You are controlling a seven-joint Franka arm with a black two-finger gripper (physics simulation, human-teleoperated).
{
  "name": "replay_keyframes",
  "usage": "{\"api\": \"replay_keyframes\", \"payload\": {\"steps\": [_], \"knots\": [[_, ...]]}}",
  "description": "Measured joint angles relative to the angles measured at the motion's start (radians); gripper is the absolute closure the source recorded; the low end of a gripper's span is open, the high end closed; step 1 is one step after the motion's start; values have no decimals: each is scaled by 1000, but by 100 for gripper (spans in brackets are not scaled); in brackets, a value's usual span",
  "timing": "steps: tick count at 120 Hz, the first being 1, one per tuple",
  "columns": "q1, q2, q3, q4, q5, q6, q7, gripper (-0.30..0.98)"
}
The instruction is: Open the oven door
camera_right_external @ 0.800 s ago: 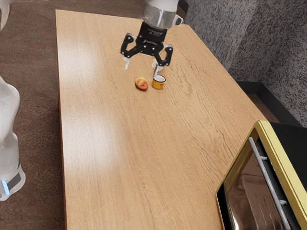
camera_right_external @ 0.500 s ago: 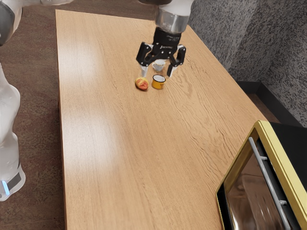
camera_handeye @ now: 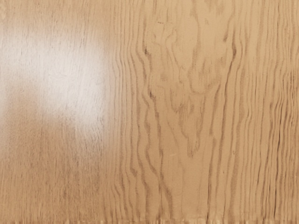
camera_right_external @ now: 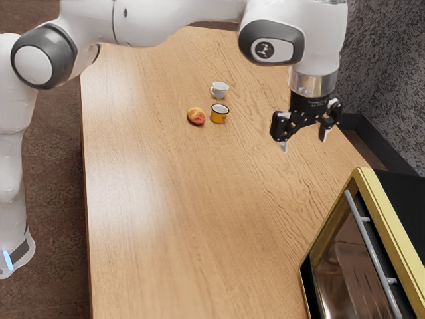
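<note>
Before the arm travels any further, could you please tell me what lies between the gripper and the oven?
Only bare tabletop, as the exterior view shows.

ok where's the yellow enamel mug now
In the exterior view, the yellow enamel mug stands on the table, just right of the apple and in front of the white cup.

Surface colours and patterns.
Tabletop [camera_right_external: 159,226]: light tan, darker wavy wood grain. Oven [camera_right_external: 406,194]: yellow frame, black top, brown-tinted door [camera_right_external: 348,266], grey handle [camera_right_external: 373,249]. Mug [camera_right_external: 219,117]: orange-yellow, dark rim. Cup [camera_right_external: 220,92]: white. Fruit [camera_right_external: 196,116]: red and yellow, blotched. Gripper [camera_right_external: 304,142]: black, whitish tips. Arm [camera_right_external: 182,23]: white, dark-grey sections. Wall [camera_right_external: 388,50]: mottled grey. Floor [camera_right_external: 56,166]: mottled brown.
</note>
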Motion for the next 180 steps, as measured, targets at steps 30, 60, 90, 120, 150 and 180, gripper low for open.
{"api": "replay_keyframes", "payload": {"steps": [30,60,90,120,150,180], "knots": [[-83,-2,23,-21,32,117,-25,0],[-100,-166,61,-232,-12,197,-39,0],[-196,-296,62,-366,-55,278,-48,0],[-215,-220,63,-321,-46,327,-51,0],[-213,-145,62,-268,-6,391,-53,0],[-252,-144,63,-264,1,421,-56,0]]}}
